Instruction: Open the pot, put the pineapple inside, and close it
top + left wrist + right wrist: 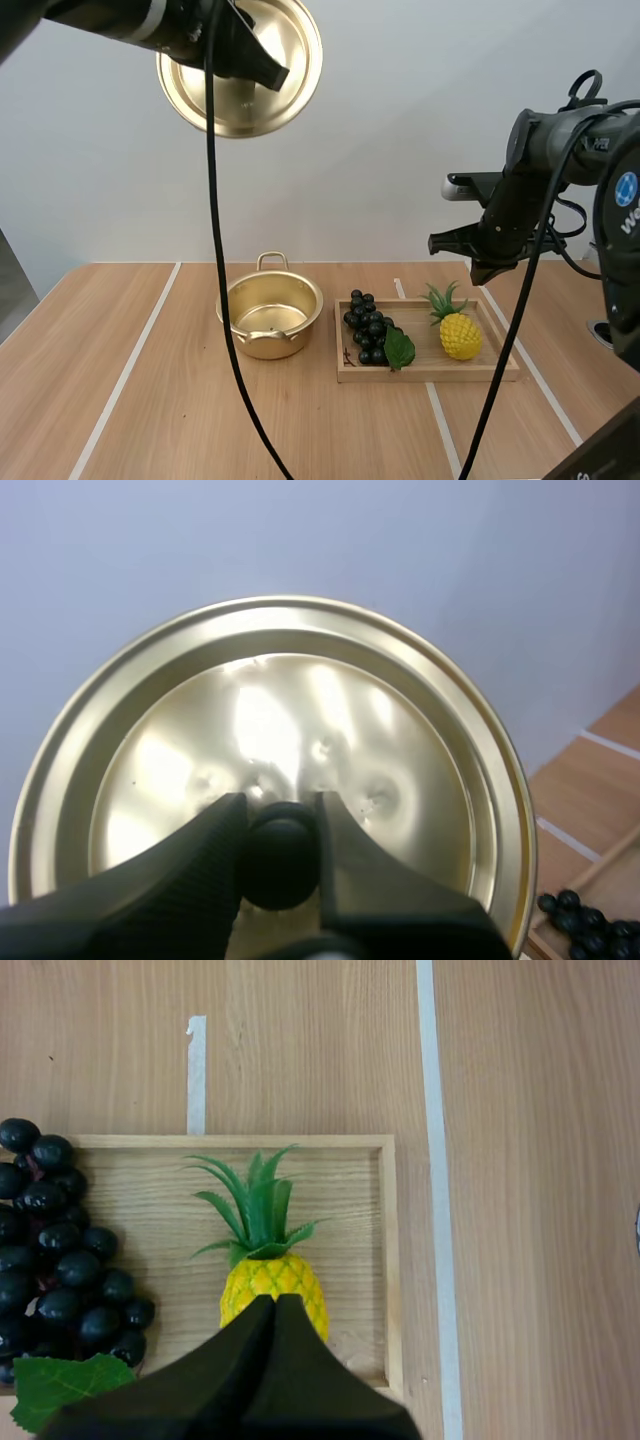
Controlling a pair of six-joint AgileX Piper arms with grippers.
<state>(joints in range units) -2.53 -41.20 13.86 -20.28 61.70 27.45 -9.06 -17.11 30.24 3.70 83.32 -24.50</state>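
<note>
So here's where we're at. Our left end effector [280, 822] is clamped on the black knob of the lid [240, 65] and holds it high over the desk [150, 390], tipped so the shiny top faces the high camera. The pot [228, 300] sits open below, just left of the tray [430, 373]. The pineapple [272, 1278] lies in the right half of the tray, leaves pointing at the far rim, with the grapes [368, 325] in the left half. Our right end effector [272, 1310] hangs above the fruit with its 2 fingers pressed together.

What worries us:
- Those fingers have to spread before going down. If they drop while closed, they'd just poke the pineapple and shove it along the tray.
- The body looks round and bumpy, so an off-centre pinch could squirt it out sideways, toward the grapes or the rim.
- The lid hangs from 1 small knob. A quick swing of that arm might let it twist in the grip.

Room-wise it looks fine to us. There's a bare strip of tray on both sides of the pineapple for the fingers, though the near rim sits close to its base. The way to the pot runs over the grapes, so we'd lift well clear first. The pot mouth is wide open and the lid is far above it, so the 2 arms shouldn't clash.
</note>
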